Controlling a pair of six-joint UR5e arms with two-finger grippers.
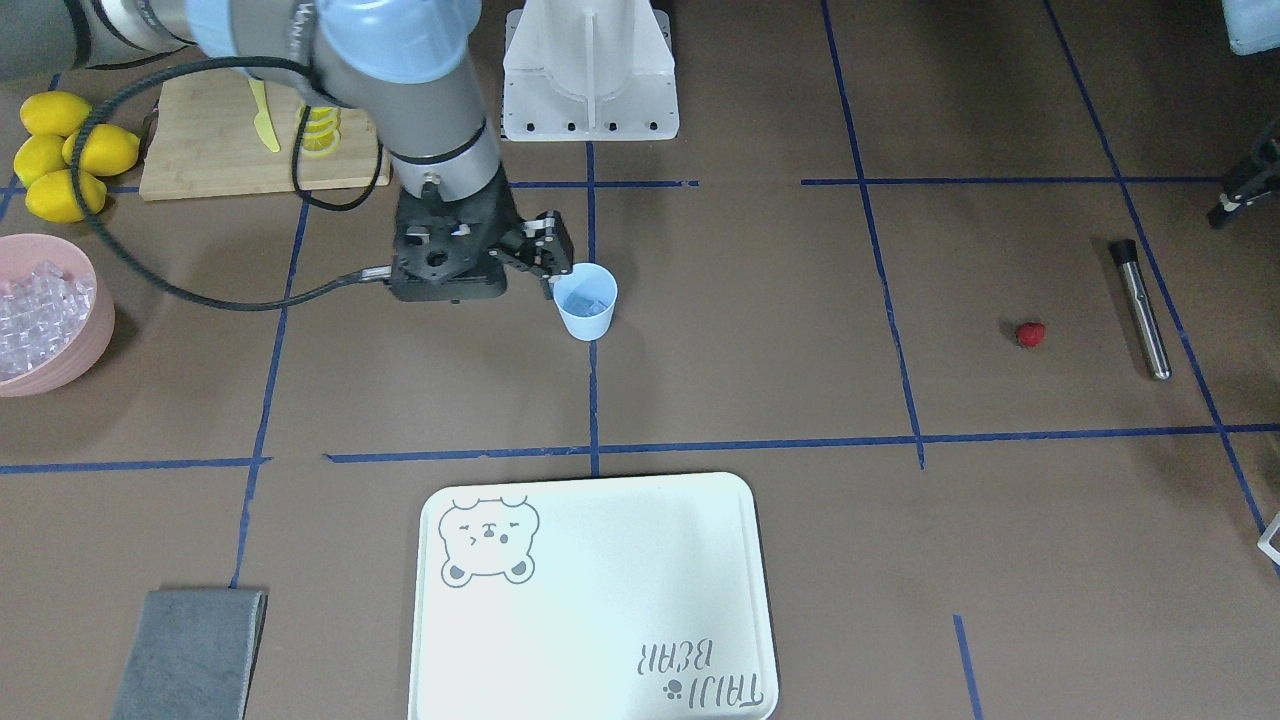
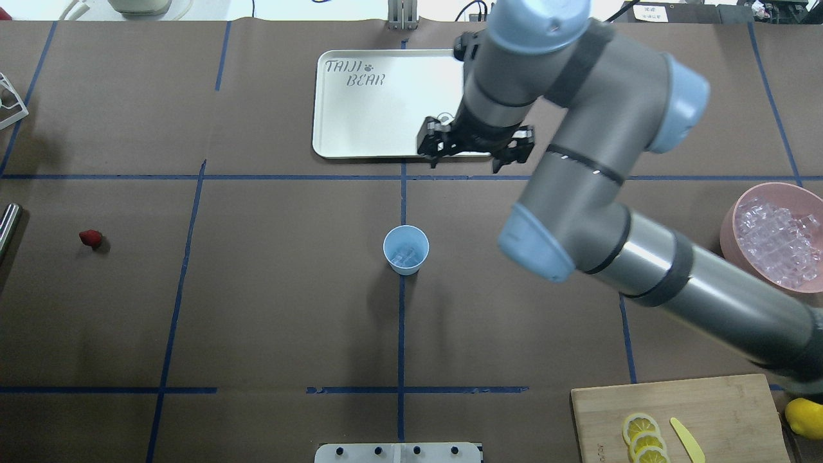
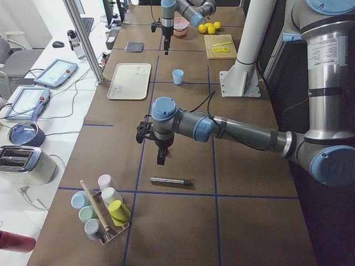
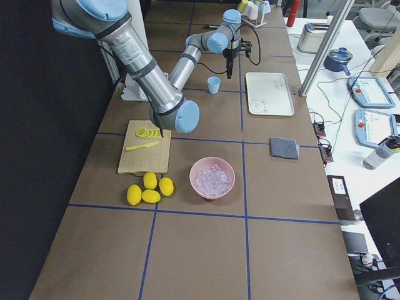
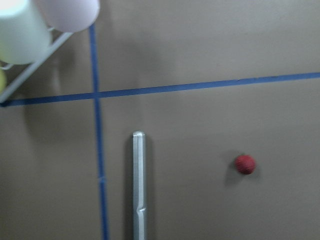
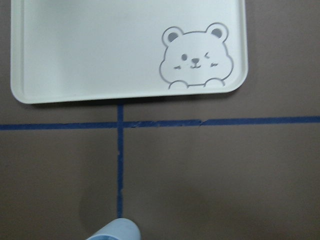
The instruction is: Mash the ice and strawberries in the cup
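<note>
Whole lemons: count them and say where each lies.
4 lemons, clustered beside the cutting board, near the pink bowl. None seems hidden.

Bare tabletop [image 2: 289, 289] all round the cup [image 2: 406, 249] — only the right end effector [image 1: 548, 268] hangs close above; strawberry [image 2: 90, 238], metal rod [image 1: 1141, 310] well apart.
</note>
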